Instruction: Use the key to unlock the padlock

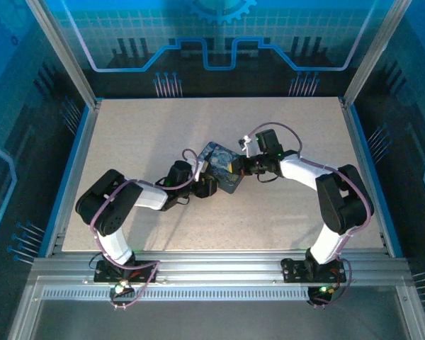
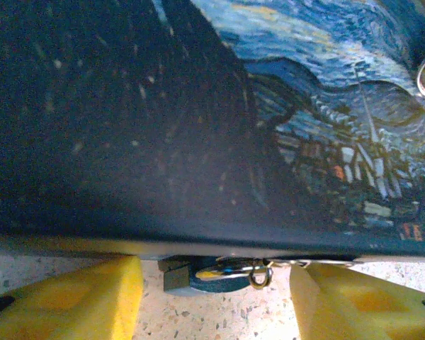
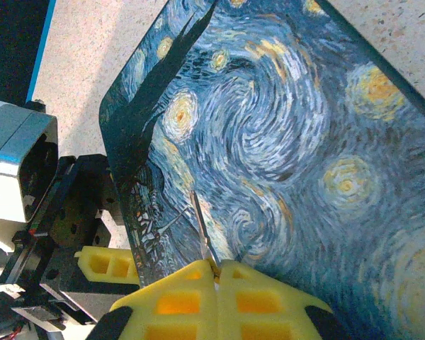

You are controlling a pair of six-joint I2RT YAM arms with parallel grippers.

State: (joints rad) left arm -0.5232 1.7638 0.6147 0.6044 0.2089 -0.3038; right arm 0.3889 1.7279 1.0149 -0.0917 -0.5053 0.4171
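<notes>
The blue night-sky tin (image 1: 222, 168) lies mid-table between both arms. In the left wrist view its painted lid (image 2: 283, 120) looms close. Under its near edge sits the small grey padlock (image 2: 207, 278) with a little metal ring beside it. My left gripper (image 2: 216, 304) is open, one yellow finger (image 2: 78, 301) on each side of the padlock with a gap to it. My right gripper (image 3: 217, 268) is shut on the key (image 3: 202, 227), a thin metal blade sticking out over the tin's lid (image 3: 290, 142). From above, the right gripper (image 1: 242, 167) is at the tin's right edge, the left gripper (image 1: 211, 185) at its near-left corner.
The tin rests on a speckled beige tabletop (image 1: 198, 120) fenced by blue rails and a metal frame. In the right wrist view the left arm's black wrist (image 3: 64, 227) and one of its yellow fingers (image 3: 108, 265) sit just beside the tin's left edge.
</notes>
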